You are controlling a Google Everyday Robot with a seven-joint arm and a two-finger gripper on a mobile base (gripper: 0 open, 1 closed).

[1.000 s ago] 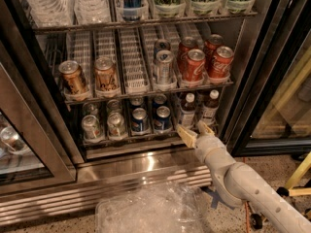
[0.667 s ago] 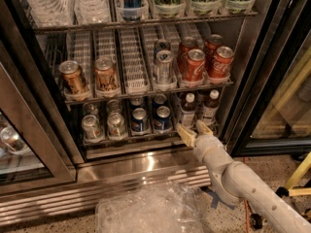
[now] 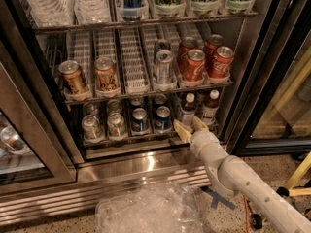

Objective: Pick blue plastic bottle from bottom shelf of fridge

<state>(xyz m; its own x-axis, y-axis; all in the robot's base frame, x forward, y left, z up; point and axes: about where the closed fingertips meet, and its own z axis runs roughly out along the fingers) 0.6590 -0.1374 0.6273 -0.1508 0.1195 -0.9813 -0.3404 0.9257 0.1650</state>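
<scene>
Just behind claw (image 3: 191, 127), btm shelf (image 3: 127, 138): blue btl (image 3: 187, 109)

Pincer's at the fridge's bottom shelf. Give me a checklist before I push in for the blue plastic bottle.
1. Pincer open, at the bottom shelf front lip: ok.
2. Lined up with the blue plastic bottle, the left of two: ok.
3. Room beside the twin bottle on its right: cannot tell.
4. Blue can on its left clear of the pincer: ok.
5. Bottle gripped: not ok, pincer open.
</scene>
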